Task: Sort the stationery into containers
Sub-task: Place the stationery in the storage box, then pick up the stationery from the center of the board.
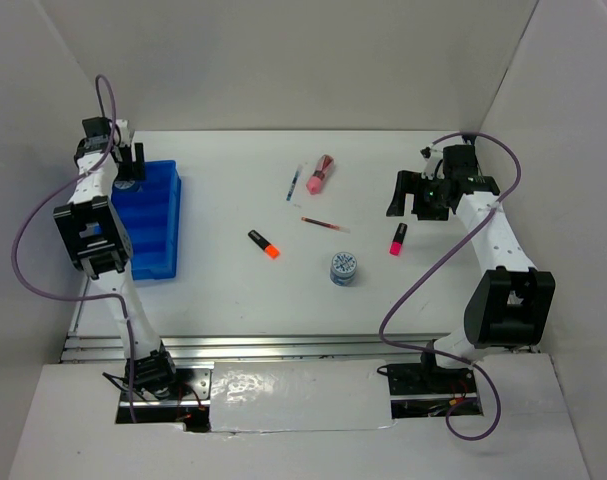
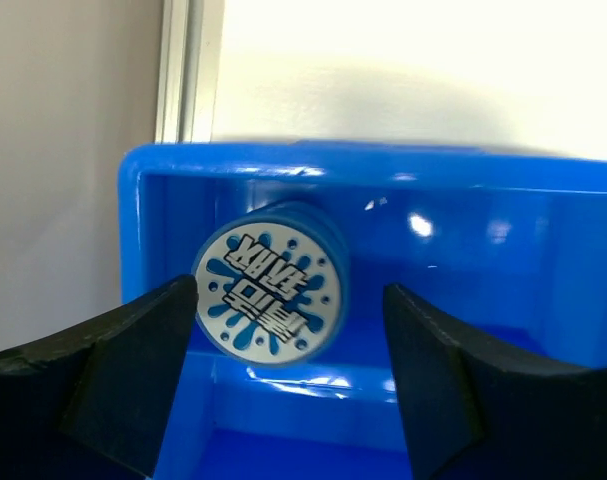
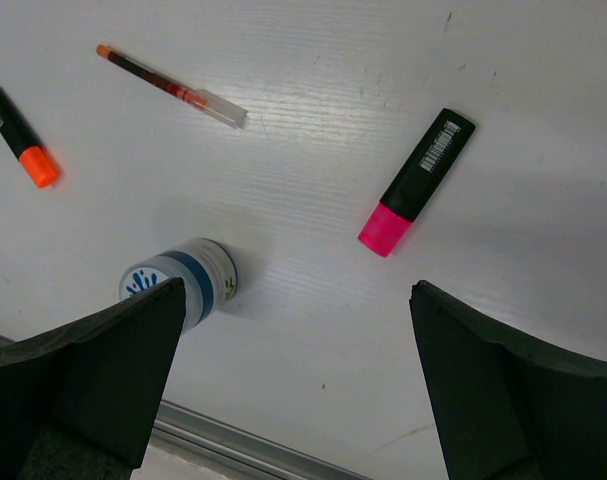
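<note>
When you read the top external view, count one rectangular bright blue plastic tray (image 1: 155, 228) with dividers, at the left of the white table (image 1: 233, 300). Six items lie loose on the table:
- one round blue-white patterned lidded tub (image 1: 344, 268)
- one black-orange highlighter (image 1: 264, 244)
- one black-pink highlighter (image 1: 398, 239)
- one chunky pink marker (image 1: 320, 173)
- one thin blue pen (image 1: 293, 184)
- one thin red pen (image 1: 325, 224)

The left gripper (image 1: 131, 165) hangs over the tray's far end. The right gripper (image 1: 413, 195) hovers near the black-pink highlighter.

In the left wrist view, you find a second lidded tub (image 2: 271, 290) inside the tray, in the compartment against the end wall, with its printed face toward the camera. The left jaws stand apart on either side of it, released, with clear blue showing between the tub and one finger.

In the right wrist view, count four items: the table's lidded tub, the red pen and both highlighters. The right jaws are spread wide and grasp nothing.
</note>
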Robot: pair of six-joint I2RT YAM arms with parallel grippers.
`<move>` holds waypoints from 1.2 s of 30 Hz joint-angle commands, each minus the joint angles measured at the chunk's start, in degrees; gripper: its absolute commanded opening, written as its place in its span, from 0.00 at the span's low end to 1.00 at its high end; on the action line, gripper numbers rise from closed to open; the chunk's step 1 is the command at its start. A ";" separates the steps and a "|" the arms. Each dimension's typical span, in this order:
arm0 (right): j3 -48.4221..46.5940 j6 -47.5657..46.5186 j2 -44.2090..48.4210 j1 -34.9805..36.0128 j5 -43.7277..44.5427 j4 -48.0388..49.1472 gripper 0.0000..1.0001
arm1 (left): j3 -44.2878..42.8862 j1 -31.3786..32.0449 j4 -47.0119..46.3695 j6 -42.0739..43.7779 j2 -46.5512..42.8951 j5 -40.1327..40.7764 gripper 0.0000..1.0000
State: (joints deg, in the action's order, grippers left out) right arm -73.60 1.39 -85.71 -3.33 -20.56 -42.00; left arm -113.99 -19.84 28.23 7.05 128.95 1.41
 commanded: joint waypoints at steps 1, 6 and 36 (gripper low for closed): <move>-1.54 -0.77 1.95 0.52 -0.36 -1.16 1.00 | -1.39 -0.20 -3.01 -3.26 -6.95 -6.23 0.86; -0.75 -0.77 3.18 0.61 0.16 -0.54 1.00 | 2.89 1.72 -6.43 -5.82 -18.45 -18.71 0.81; 0.30 1.60 6.79 -12.57 -6.43 -1.16 1.00 | 27.07 62.20 -5.29 10.53 -22.60 -25.05 0.99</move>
State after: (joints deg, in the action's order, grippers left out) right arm -73.49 2.94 -81.03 -15.70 -26.11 -42.04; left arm -85.23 42.02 25.71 15.20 104.99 -23.94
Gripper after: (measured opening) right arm 0.994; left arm 0.993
